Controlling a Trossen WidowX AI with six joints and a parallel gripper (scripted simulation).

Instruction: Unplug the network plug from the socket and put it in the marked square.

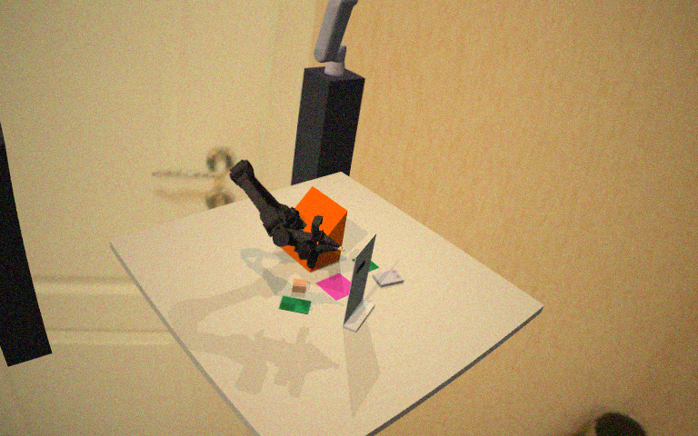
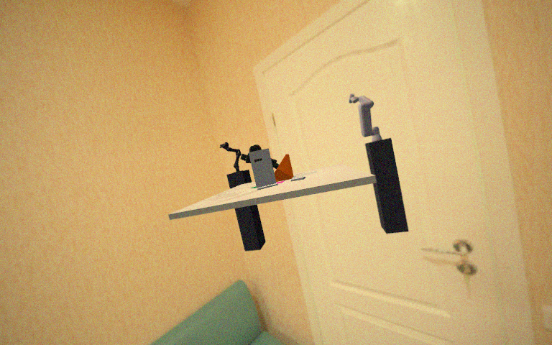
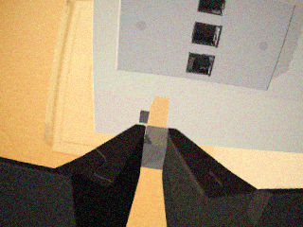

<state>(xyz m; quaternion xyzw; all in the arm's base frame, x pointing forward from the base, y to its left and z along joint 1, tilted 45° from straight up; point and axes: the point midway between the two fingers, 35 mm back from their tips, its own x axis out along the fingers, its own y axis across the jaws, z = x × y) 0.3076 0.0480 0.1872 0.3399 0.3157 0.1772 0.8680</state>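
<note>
My gripper is shut on the plug, whose grey body is between the fingertips; its thin tan tab points toward the panel in the wrist view. The plug is out of the socket, in the air a short way in front of the upright grey panel. Three dark socket openings show in the panel, the lowest empty. The panel hides most of the hand in the exterior view. The magenta square lies on the table below the hand, partly behind the panel.
An orange block stands close behind the arm. A small tan cube and a green rectangle are left of the magenta square. A flat pale block lies beyond the panel. A grey arm stands on a dark pedestal.
</note>
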